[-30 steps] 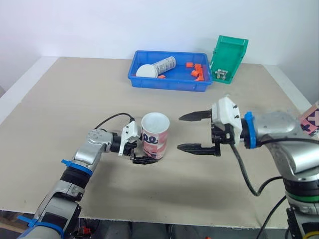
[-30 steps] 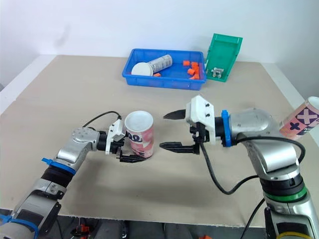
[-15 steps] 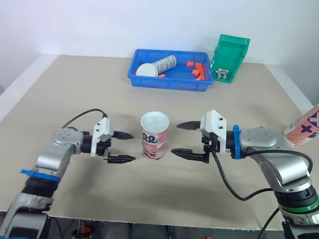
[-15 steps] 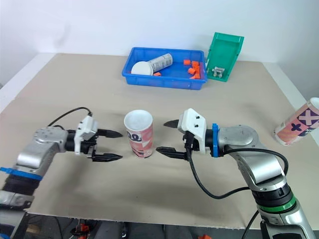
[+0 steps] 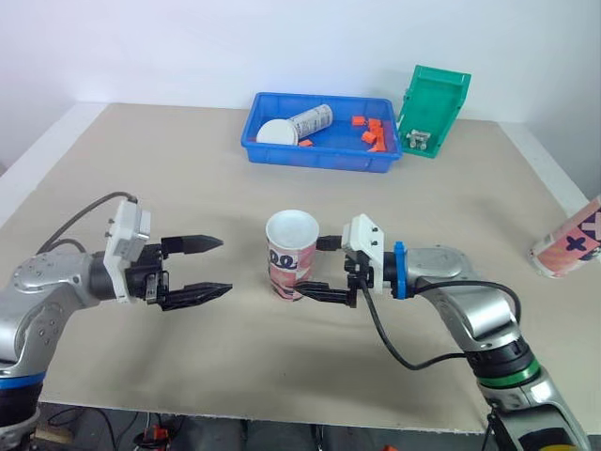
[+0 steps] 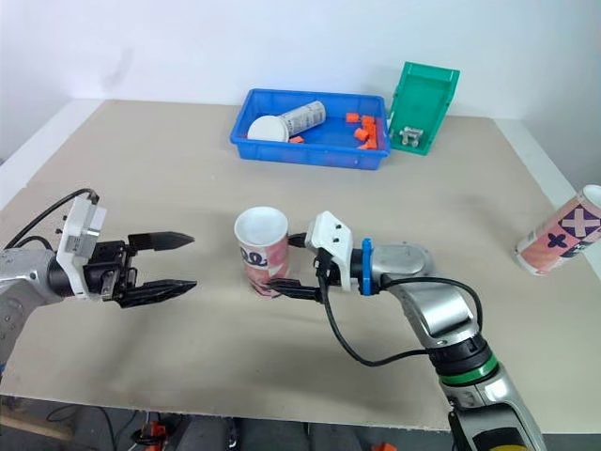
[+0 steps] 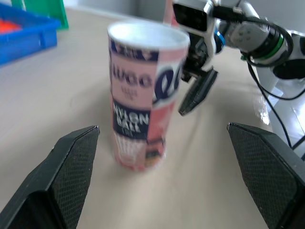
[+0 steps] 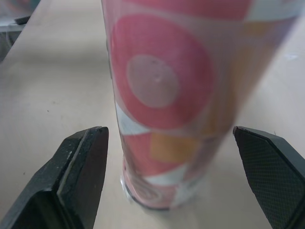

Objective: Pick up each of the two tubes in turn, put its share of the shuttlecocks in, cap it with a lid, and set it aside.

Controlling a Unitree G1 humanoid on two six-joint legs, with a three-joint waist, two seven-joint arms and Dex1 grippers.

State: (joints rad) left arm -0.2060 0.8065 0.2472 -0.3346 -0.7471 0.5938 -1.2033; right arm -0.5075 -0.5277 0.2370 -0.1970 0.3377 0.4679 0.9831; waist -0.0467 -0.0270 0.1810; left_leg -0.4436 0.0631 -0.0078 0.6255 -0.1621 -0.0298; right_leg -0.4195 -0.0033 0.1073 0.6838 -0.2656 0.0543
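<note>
Pink, with patterned print and a white open mouth, the tube (image 5: 291, 258) stands upright near the middle of the beige table (image 5: 141, 178), at the centre of the frame. The right gripper (image 5: 315, 269) reaches in from the right with its jaws spread, one black finger passing behind the tube's lower half and the other in front of its base. In the right wrist view its fingers (image 8: 81, 176) stand on either side of the tube with a gap showing on each side, so nothing is clamped. The left gripper (image 5: 223, 265) hangs at centre left, well apart from the tube, its jaws wide and pointing toward it. In the left wrist view its fingertips (image 7: 71, 167) frame the tube from a distance. A second tube (image 5: 568, 242) lies tilted at the right edge of the frame. At upper centre a blue tray (image 5: 319, 162) holds a white lid (image 5: 277, 133), a silver-grey cylinder (image 5: 310, 122) on its side and small orange pieces (image 5: 371, 134). A green bin (image 5: 432, 108) leans just beside it, at upper right.
</note>
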